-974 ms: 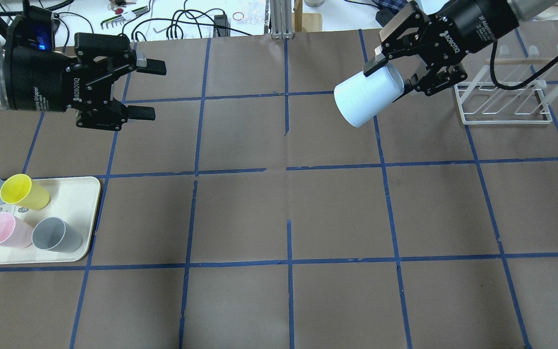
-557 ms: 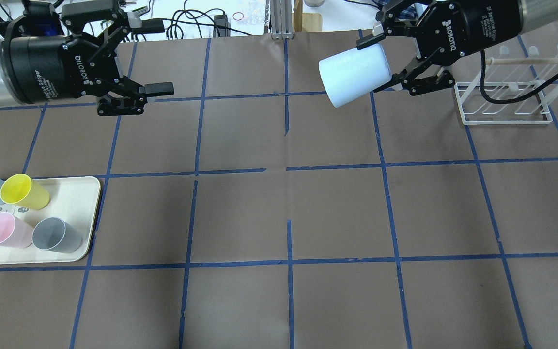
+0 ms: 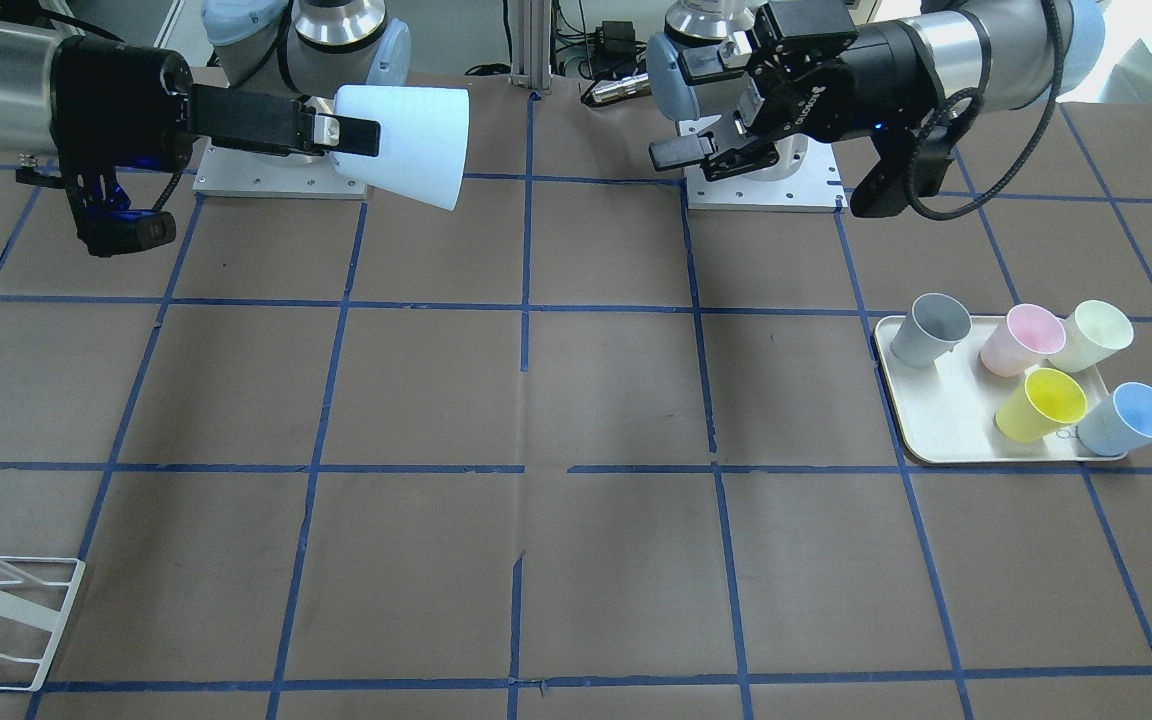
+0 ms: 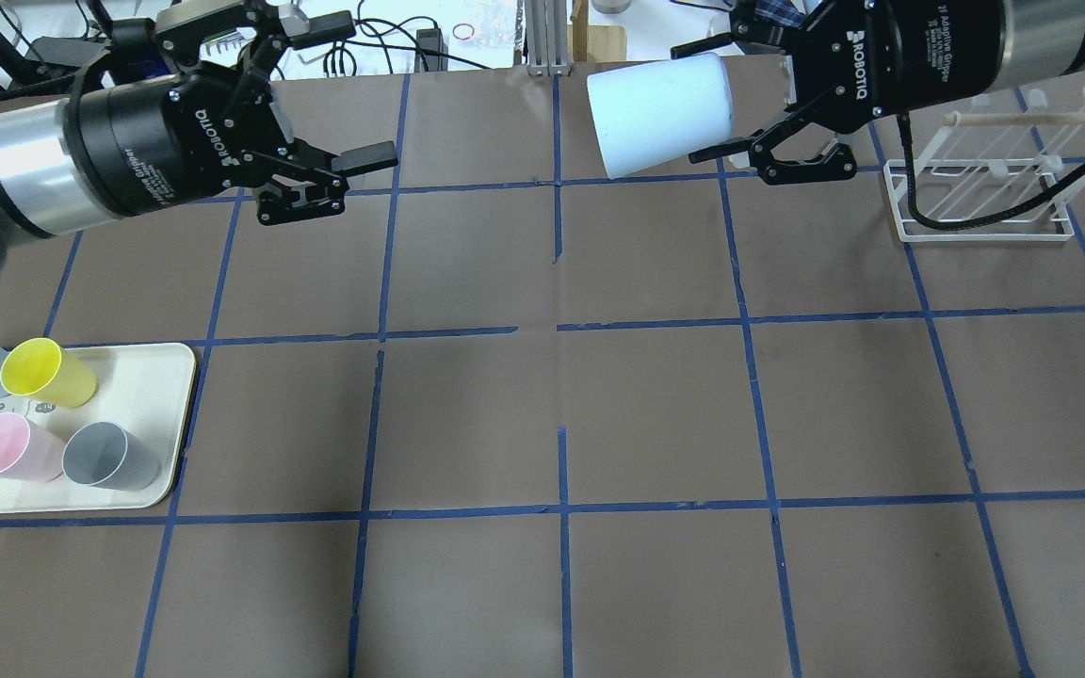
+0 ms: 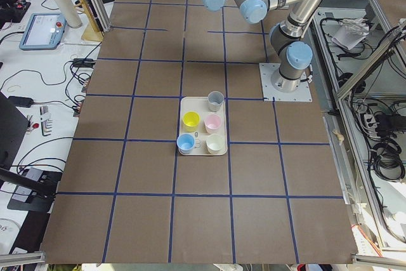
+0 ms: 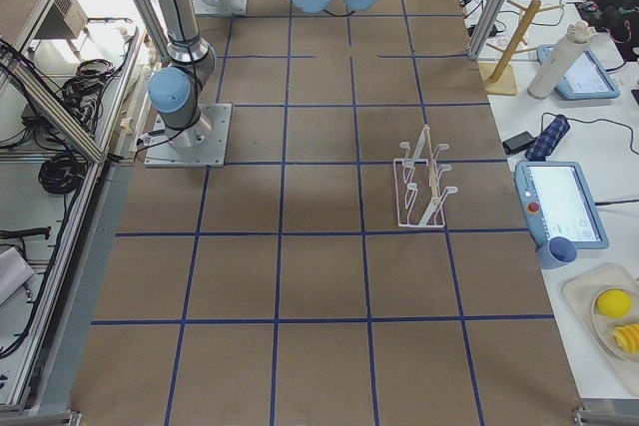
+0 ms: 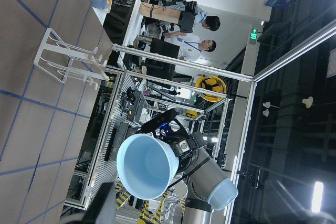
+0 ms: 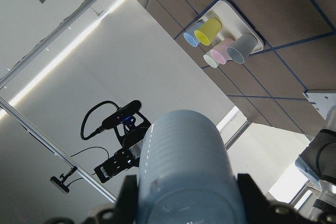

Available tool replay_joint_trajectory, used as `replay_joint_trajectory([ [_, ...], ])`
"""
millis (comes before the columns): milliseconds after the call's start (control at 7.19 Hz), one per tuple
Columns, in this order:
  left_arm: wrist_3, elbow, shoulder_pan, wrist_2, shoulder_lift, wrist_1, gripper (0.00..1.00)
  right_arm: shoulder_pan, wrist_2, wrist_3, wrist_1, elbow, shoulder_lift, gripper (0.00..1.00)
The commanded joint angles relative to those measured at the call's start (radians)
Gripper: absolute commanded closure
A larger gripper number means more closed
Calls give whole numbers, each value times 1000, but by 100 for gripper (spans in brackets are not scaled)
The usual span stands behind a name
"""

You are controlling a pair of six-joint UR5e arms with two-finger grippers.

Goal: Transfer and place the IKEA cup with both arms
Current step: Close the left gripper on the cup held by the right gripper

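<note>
Plastic, pale blue and thin-walled: the IKEA cup (image 4: 660,113) should be light, a bit slick, and springy toward its rim. My right gripper (image 4: 693,99) is clamped across its narrow base end, holding it sideways in the air above the table (image 4: 467,424), mouth toward my left gripper (image 4: 364,87), whose jaws stand wide apart, well clear of it. I'd take the wall just behind the rim (gently, lest it squash). Readable on both grippers: "ROBOTIQ", "2F Adaptive Gripper" — nothing on the cup.
</note>
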Motion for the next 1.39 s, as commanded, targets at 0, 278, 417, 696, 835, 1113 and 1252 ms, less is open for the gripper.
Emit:
replay_joint_trajectory([
  [0, -2, -4, -30, -45, -11, 47, 0, 44, 27, -2, 13, 2, -1, 63],
  [278, 6, -4, -35, -95, -11, 61, 0, 96, 38, -6, 10, 2, -7, 62],
  [417, 8, -2, -36, -99, -11, 62, 0, 132, 56, -14, 7, 2, -6, 62],
  [696, 8, -4, -50, -99, -13, 62, 0, 176, 88, -17, -1, 2, -7, 61],
  [835, 8, -8, -50, -97, -22, 70, 0, 193, 120, -21, -1, 2, -7, 59],
  [1113, -12, -11, -56, -99, -23, 69, 0, 202, 123, -21, -10, 5, -6, 59],
  [1252, -15, -13, -59, -88, -14, 63, 0, 202, 125, -21, -13, 5, -4, 59],
])
